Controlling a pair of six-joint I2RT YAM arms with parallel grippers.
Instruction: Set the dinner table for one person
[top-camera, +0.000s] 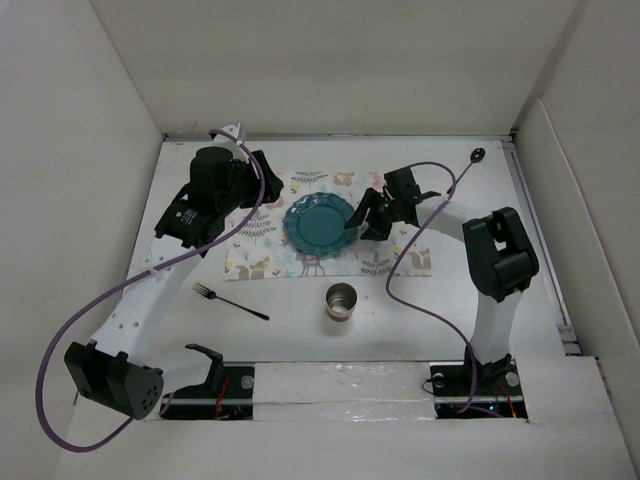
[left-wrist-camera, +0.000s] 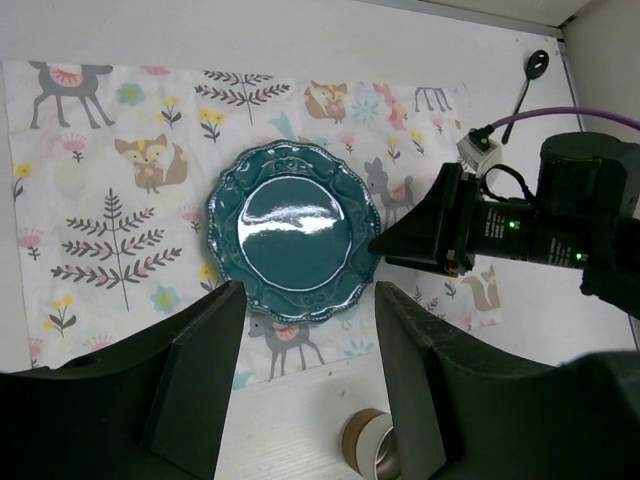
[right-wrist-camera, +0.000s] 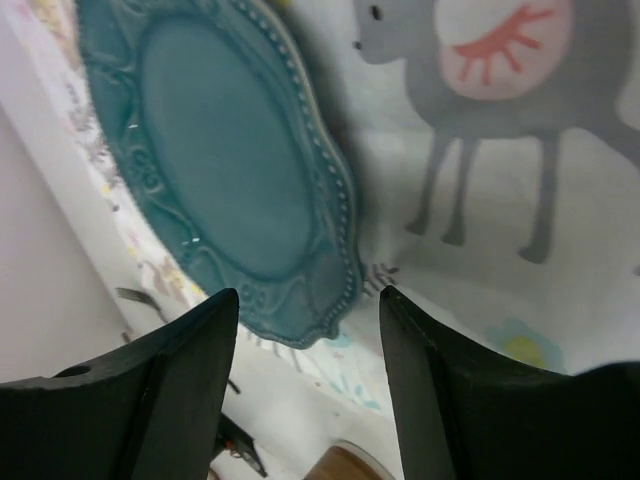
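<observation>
Dinner table (top-camera: 300, 340) setting is partly laid: the placemat (top-camera: 260, 255) lies flat along the middle of the table's far edge, and the teal plate (top-camera: 318, 222) sits flat at the placemat's centre. The fork (top-camera: 230, 300) lies on bare table off the placemat's near-left corner, and the metal cup (top-camera: 341, 301) stands just off its near edge. The step in hand looks like letting go of the plate. The right gripper (right-wrist-camera: 307, 300) sits low at the plate's right rim with its jaws apart and nothing clamped between them; I cannot tell whether a finger touches the rim. To finish cleanly, it should probably lift a little before drawing back toward the table's right edge, so no finger hooks the scalloped rim or rucks the cloth. The right arm rises from its base at the near edge, bends at the elbow and reaches left over the placemat's right end, gripper slanting down. The left arm arcs up to the far-left corner of the placemat, and the left gripper (left-wrist-camera: 310, 288) hangs high there, fingers spread and empty, looking down on the plate.
</observation>
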